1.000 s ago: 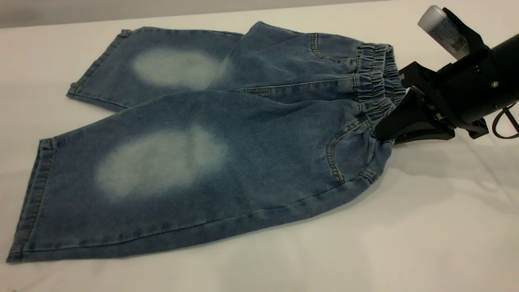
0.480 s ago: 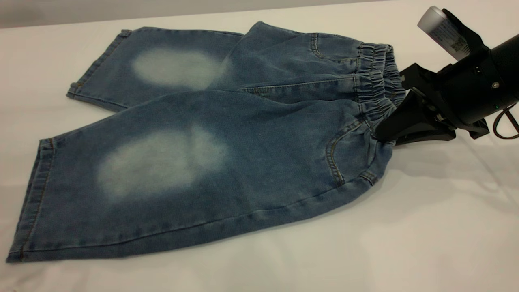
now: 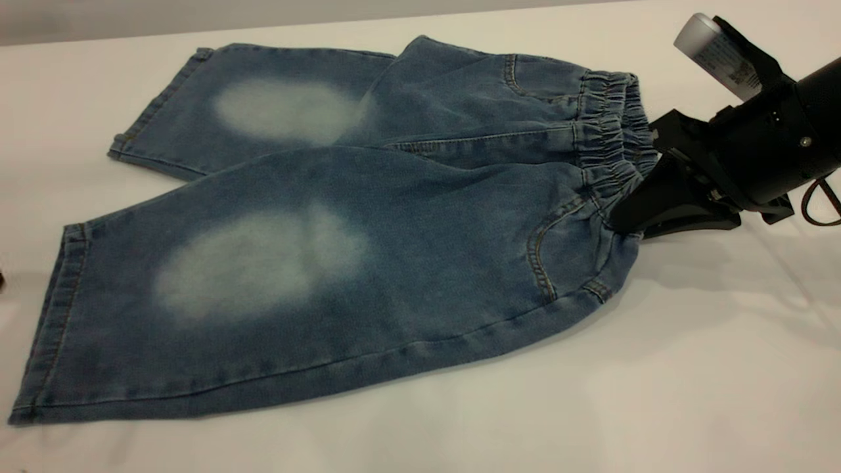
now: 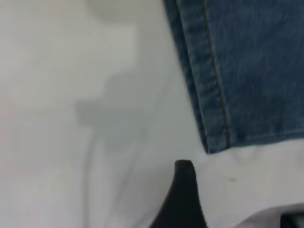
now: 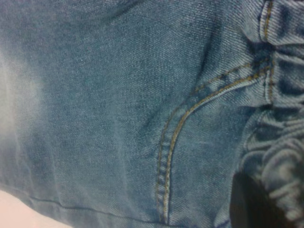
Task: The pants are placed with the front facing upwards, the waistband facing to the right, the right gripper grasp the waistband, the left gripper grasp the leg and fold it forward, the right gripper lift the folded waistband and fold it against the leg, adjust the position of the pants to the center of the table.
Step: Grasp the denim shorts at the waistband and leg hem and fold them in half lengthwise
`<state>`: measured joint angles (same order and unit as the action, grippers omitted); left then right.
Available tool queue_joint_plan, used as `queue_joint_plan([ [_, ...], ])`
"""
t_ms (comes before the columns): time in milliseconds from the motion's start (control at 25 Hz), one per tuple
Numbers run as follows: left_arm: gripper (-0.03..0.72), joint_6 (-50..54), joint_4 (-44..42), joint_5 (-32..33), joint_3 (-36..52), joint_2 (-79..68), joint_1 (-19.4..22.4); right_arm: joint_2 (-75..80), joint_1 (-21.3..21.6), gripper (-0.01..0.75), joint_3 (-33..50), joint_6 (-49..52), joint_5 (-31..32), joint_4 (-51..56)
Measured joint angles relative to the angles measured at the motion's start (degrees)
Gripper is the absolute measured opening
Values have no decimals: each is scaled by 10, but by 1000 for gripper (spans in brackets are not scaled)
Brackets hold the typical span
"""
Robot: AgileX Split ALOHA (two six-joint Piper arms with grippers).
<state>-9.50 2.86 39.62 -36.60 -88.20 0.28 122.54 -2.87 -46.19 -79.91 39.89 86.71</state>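
The blue denim pants (image 3: pixel 328 249) lie flat, front up, on the white table (image 3: pixel 657 394), legs pointing left and the gathered waistband (image 3: pixel 611 131) at the right. My right gripper (image 3: pixel 621 220) is shut on the waistband at its near corner, beside the pocket seam (image 5: pixel 175 142); one dark finger (image 5: pixel 247 206) shows under the ruched cloth (image 5: pixel 285 142). My left gripper (image 4: pixel 237 197) hovers open just off the near leg's hem corner (image 4: pixel 213 137), with one black finger (image 4: pixel 183 190) over bare table. It barely shows at the exterior view's left edge.
Bare white tabletop surrounds the pants, widest along the near edge (image 3: pixel 460 427) and to the right. The right arm's silver labelled cylinder (image 3: pixel 713 46) and a cable loop (image 3: pixel 821 203) sit at the far right.
The right gripper has stayed shut on the waistband corner. A dark sliver of the left gripper has come in at the exterior view's left edge.
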Motion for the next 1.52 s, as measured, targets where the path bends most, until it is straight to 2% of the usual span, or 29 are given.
queue_joint_plan([
  [280, 557, -42, -21, -35, -1, -88, -44, 0, 0, 40, 0, -4, 0, 0],
  [440, 557, -38, -51, -41, -1, -130, -45, 0, 0, 40, 0, -7, 0, 0],
  [1520, 557, -29, -39, -115, -1, -226, -45, 0, 0, 48, 0, -7, 2, 3],
])
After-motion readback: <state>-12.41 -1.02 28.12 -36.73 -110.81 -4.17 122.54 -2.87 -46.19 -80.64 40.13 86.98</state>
